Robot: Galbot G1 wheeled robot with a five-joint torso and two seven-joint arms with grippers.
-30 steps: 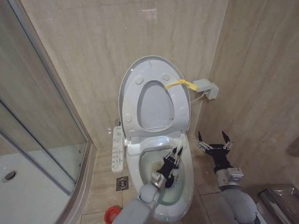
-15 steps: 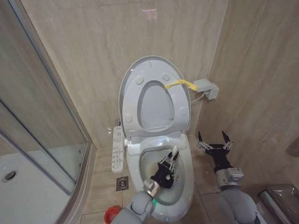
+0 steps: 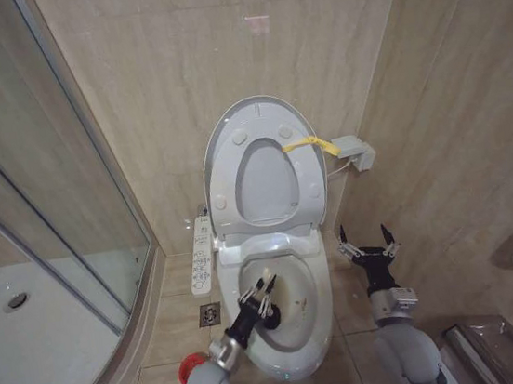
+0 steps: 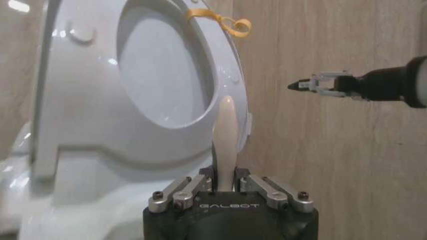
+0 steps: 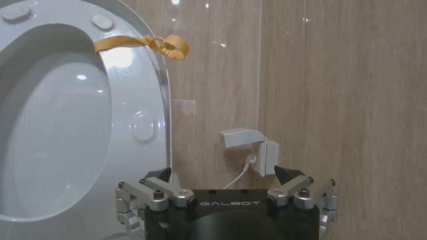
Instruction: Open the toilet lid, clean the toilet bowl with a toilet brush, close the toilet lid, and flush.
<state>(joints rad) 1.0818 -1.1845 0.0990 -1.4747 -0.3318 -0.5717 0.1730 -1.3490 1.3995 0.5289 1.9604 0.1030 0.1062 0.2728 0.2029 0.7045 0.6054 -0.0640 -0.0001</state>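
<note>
Toilet lid [image 3: 258, 168] raised at frame centre, left gripper [image 3: 258, 297] over toilet bowl [image 3: 320, 311], fingers clamped on toilet brush [image 4: 226, 142] handle in left wrist view, right gripper [image 3: 368, 244] lower right, fingers spread, empty.

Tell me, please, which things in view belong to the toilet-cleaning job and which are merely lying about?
Part of the job:
- lid, raised against the wall
- bowl, open
- brush, its handle clamped in the left gripper over the bowl
- right gripper, open, beside the bowl

Just lying about:
- shower
- red cup on the floor
- wall socket
- floor drain
</note>
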